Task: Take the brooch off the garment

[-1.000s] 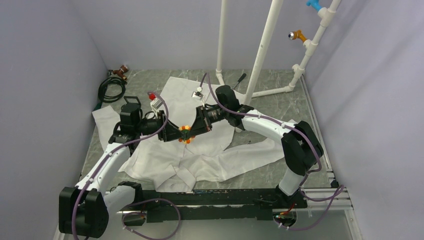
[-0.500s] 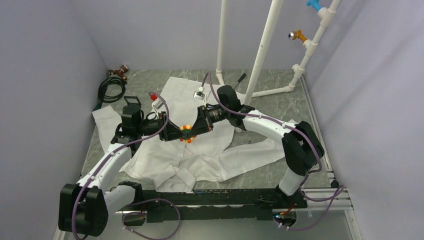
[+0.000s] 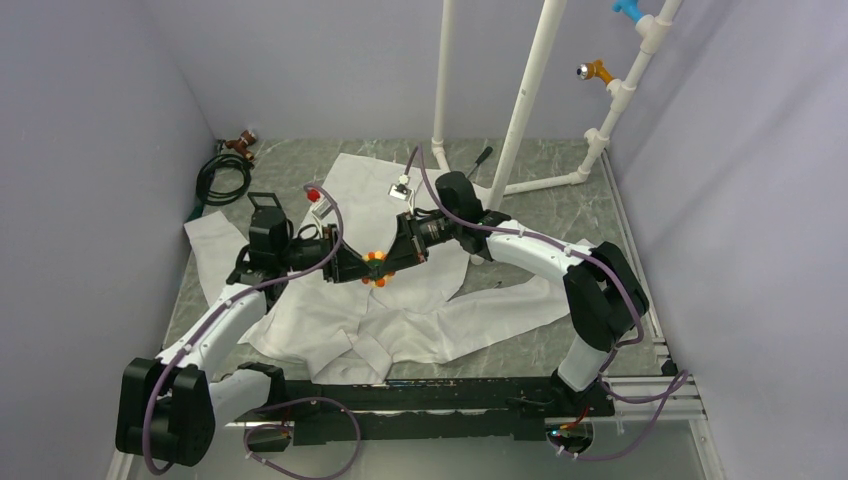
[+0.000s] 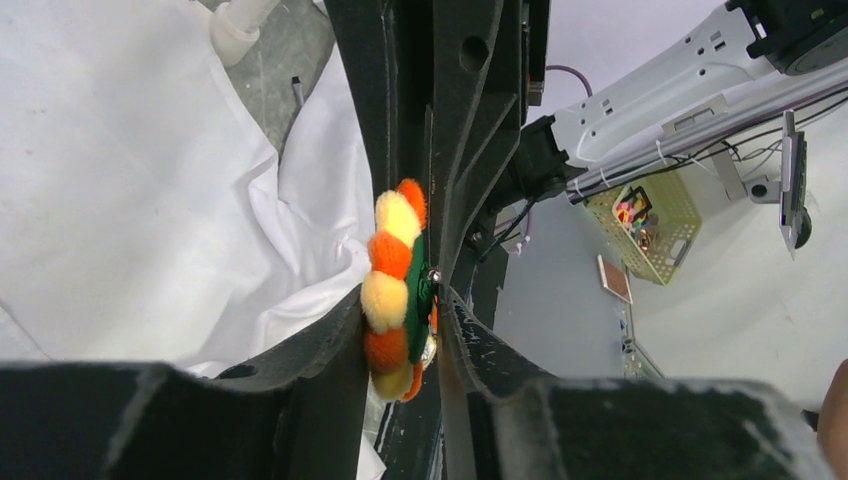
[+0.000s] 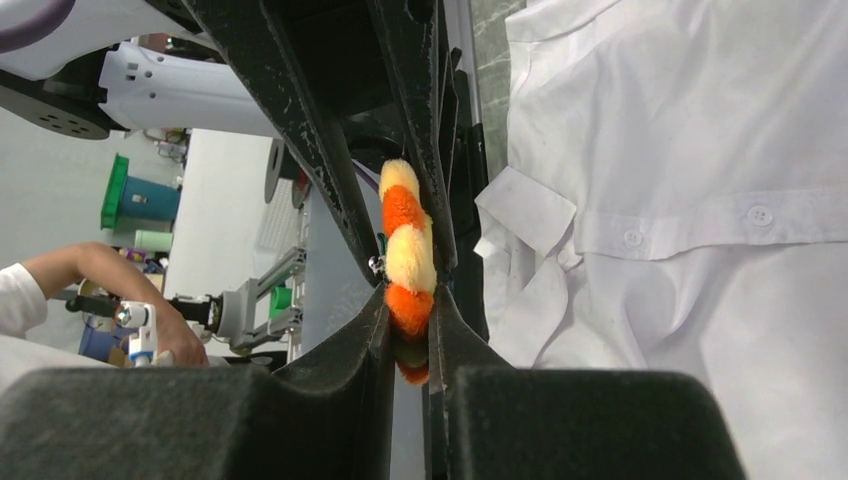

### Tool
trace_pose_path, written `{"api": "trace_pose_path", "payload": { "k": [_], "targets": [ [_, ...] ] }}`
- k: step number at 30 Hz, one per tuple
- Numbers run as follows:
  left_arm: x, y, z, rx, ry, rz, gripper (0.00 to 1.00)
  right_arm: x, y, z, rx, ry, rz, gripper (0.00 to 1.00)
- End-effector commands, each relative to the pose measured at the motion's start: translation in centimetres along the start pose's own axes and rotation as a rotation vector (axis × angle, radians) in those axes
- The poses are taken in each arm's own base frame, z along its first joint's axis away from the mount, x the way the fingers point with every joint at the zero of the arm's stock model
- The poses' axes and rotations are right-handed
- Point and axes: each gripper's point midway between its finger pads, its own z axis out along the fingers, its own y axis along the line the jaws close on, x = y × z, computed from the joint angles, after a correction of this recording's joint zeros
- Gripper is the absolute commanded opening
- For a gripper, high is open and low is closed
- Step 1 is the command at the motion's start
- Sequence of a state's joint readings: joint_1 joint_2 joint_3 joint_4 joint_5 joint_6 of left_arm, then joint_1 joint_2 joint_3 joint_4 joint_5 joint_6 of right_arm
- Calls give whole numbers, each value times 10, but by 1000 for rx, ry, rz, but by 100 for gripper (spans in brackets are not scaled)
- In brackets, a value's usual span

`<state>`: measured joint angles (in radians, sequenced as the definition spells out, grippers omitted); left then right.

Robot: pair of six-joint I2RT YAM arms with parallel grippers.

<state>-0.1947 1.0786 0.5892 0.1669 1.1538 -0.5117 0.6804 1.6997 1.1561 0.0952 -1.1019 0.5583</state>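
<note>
Brooch clamped by right gripper, left gripper still part open around it; edged toward right edge above garment; seemingly unpinned.

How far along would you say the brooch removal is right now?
Done: right jaws are shut on the brooch, left jaws still part open around it. In hand: it is held above the garment. Left: fabric bunches beside it, so separation is unconfirmed; carrying it clear remains.

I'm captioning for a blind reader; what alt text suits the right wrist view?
A fluffy orange-and-yellow flower-shaped brooch, seen edge-on, is gripped by the right claw from below, with the left claw still open around it from above. A wrinkled white buttoned shirt lies at right.
</note>
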Motion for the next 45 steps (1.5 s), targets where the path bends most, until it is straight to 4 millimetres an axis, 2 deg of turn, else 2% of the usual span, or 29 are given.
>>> {"api": "trace_pose_path", "payload": {
  "k": [1,5,10,12,17,21,27,33,39,42,45],
  "targets": [
    [-1,-5,8,25,17,50,35,-19,30,-1,-57,-32,-123,0],
    [0,-8,8,36,22,51,42,-18,28,0,-55,-28,-119,0],
    [3,-2,9,15,28,46,41,-17,29,-1,-56,-30,-124,0],
    [2,-4,9,21,27,52,43,-17,29,-2,-54,-30,-127,0],
    [-5,-16,6,46,18,102,70,-15,24,-2,-33,-25,-124,0],
    [-14,-24,-1,48,14,142,77,-14,22,-2,-21,-22,-130,0],
    [-33,-14,-24,-9,-42,157,73,-15,25,-3,-30,-21,-148,0],
    [-24,-4,-30,-84,-20,234,68,-15,30,-2,-69,-28,-136,0],
    [-14,-2,-22,-60,3,174,61,-20,33,-1,-80,-29,-137,0],
    [-13,-4,-16,-45,7,174,52,-20,34,-1,-85,-29,-133,0],
    [-14,-5,-12,-30,11,169,36,-21,35,-2,-91,-29,-136,0]
  ]
}}
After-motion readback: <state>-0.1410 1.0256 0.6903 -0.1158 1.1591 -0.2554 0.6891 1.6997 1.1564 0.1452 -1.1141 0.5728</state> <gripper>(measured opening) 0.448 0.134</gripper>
